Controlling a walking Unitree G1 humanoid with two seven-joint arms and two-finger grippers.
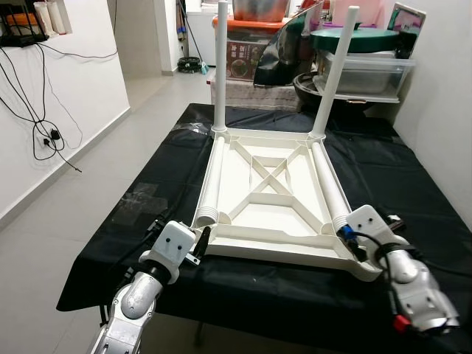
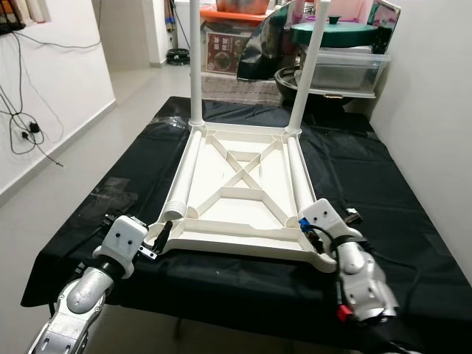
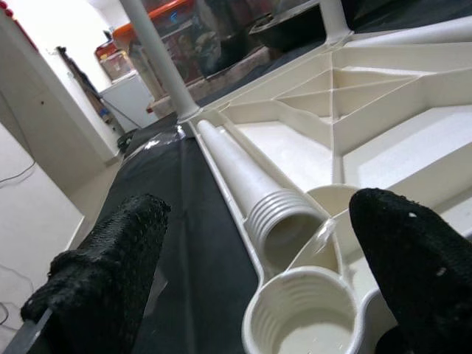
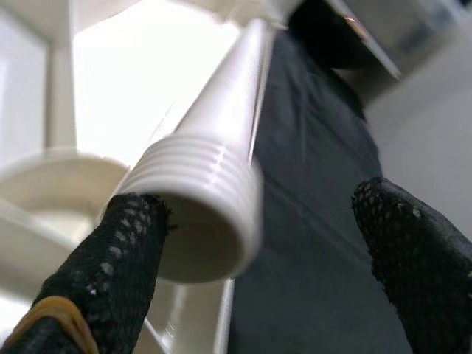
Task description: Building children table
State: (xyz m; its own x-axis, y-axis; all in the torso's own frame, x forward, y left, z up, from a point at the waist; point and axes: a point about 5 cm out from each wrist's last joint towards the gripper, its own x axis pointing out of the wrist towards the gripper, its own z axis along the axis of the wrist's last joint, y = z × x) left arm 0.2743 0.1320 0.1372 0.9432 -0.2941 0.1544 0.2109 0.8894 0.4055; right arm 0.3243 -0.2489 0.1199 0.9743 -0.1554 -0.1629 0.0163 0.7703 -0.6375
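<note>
Black cloth (image 1: 147,221) under upturned table (image 1: 265,199)

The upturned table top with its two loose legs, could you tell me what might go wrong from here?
1. The table top rests on the black cloth; pulling on it may slide it off.
2. The right gripper is open around the threaded end of the right loose leg; a tilted lift could knock the far upright leg.
3. The left gripper straddles the empty corner socket, beside the left loose leg, so it might close on the rim.
</note>
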